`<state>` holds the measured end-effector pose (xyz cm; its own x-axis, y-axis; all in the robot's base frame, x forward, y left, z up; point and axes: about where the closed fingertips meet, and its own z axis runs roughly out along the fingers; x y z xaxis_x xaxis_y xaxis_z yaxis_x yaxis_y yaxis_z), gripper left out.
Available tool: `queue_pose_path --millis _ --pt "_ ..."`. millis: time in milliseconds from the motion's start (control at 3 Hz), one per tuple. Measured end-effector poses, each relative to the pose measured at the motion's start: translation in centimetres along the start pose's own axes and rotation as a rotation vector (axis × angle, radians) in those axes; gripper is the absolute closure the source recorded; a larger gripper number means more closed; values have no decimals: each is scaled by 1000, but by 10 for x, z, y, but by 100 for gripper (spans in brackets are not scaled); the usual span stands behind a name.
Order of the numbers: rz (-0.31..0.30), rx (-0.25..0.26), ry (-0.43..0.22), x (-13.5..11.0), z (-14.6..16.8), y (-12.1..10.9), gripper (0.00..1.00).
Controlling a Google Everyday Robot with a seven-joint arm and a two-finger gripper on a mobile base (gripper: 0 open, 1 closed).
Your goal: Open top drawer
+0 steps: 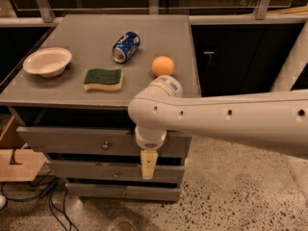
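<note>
The top drawer (62, 139) sits directly beneath the cabinet top (86, 37), and none of its interior shows. On this evidence, opening has not begun. The gripper (148, 163) hangs pointing downward in front of the drawer fronts, to the right of and below the knob (106, 145), clear of it. Whether it is released or clenched cannot be determined. Remaining steps: reach the knob, grasp it, pull outward.
</note>
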<state>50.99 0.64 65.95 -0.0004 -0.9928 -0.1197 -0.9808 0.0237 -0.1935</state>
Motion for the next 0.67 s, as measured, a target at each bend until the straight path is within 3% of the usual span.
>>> queue_pose_path --millis 667 --pt "-35 -12 8 -10 25 -19 0"
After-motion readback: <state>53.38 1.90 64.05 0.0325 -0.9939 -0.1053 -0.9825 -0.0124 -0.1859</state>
